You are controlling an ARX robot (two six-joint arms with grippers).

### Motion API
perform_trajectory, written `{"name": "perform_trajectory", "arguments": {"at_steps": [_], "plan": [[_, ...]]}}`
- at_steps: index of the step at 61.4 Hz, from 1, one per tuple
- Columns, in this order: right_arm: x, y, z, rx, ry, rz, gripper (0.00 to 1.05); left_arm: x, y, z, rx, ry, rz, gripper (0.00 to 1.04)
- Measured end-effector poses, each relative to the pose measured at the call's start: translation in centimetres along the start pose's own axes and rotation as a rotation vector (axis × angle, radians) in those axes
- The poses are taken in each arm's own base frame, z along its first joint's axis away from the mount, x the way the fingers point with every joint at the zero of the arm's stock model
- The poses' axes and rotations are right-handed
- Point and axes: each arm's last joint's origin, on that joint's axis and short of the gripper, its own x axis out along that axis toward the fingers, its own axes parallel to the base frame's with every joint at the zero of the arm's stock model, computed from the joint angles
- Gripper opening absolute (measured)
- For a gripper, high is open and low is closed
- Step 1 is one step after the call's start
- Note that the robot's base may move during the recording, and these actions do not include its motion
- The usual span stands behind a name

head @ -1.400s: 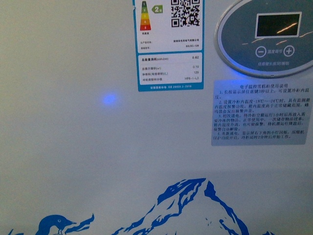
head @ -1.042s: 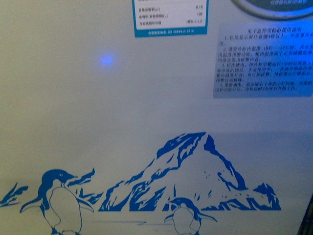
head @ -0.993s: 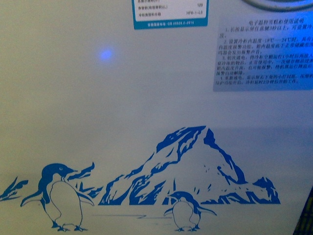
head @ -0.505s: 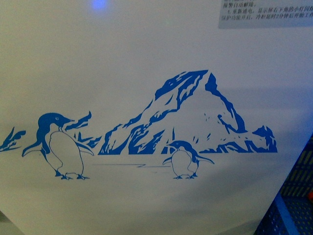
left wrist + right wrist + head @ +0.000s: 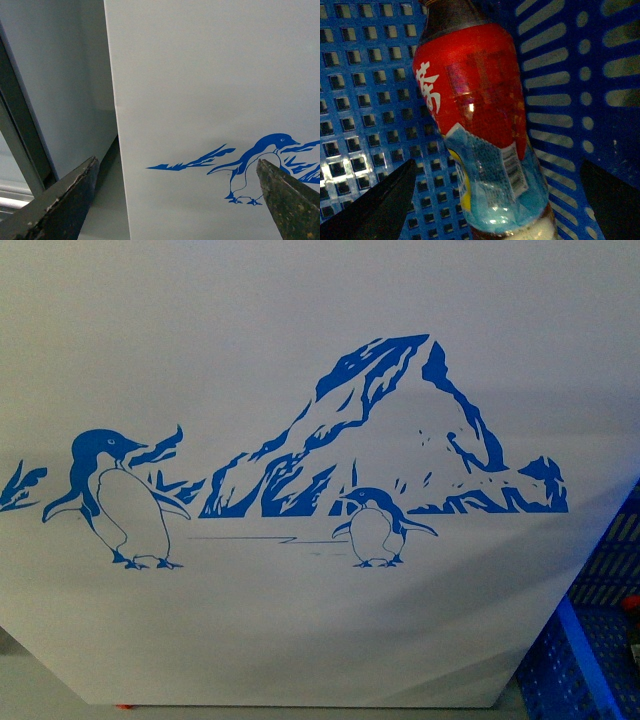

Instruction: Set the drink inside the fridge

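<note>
The drink (image 5: 475, 100) shows clearly only in the right wrist view: a clear bottle with a red label and dark liquid, lying in the blue lattice crate (image 5: 365, 100). Its cap is out of view. My right gripper (image 5: 497, 165) is open, with one jaw on each side of the bottle and neither touching it. The fridge (image 5: 300, 340) fills the front view with its white front and blue penguin-and-mountain picture. My left gripper (image 5: 176, 162) is open and empty, facing the fridge's front corner (image 5: 200, 75) near a penguin.
The blue crate (image 5: 600, 640) stands on the floor at the fridge's lower right. In the left wrist view a grey cabinet side (image 5: 55, 90) with a dark frame stands close beside the fridge, with a narrow gap between them.
The front view has sunk down the fridge's front. The control panel, labels and blue light have left the top of the view. The fridge's bottom edge and the blue crate have come into view.
</note>
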Motion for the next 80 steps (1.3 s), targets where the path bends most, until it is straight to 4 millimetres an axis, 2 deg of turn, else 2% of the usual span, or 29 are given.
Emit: {"name": "perform_trajectory", "arguments": {"at_steps": [21,36,60,63,74,80], "plan": [[3.0,0.7,0.7,0.042,0.082,-0.002,0.98,0.0,0.0,0.0,0.0,0.0,0.0,0.97],[4.6,0.3,0.0,0.071,0.143,-0.003,0.98,0.0,0.0,0.0,0.0,0.0,0.0,0.97],[5.1,0.2,0.0,0.095,0.114,0.033,0.97,0.0,0.0,0.0,0.0,0.0,0.0,0.97],[5.1,0.2,0.0,0.096,0.11,0.035,0.93,0.0,0.0,0.0,0.0,0.0,0.0,0.97],[5.0,0.4,-0.8,0.092,0.106,0.06,0.6,0.0,0.0,0.0,0.0,0.0,0.0,0.97],[4.8,0.4,-1.2,0.103,0.107,0.065,0.51,0.0,0.0,0.0,0.0,0.0,0.0,0.97]]}}
